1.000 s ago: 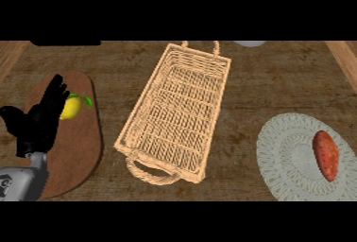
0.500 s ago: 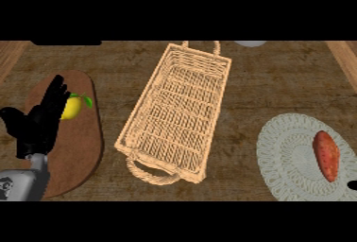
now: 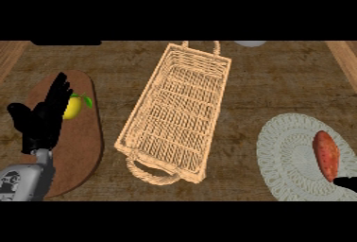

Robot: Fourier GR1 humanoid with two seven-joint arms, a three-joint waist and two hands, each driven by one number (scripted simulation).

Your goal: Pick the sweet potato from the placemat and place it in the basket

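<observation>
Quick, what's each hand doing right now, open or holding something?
Left hand: open, fingers straight, holding nothing.
Right hand: barely in view at the lower right edge; cannot be told.

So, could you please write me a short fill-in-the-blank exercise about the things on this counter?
1. The sweet potato lies ____ the pale round placemat.
2. The wicker basket lies ____ the brown board and the placemat.
3. The lemon on the board is ____ in colour.
4. The left robot hand is ____, with straight fingers, above the board.

Missing words: on; between; yellow; open.
</observation>
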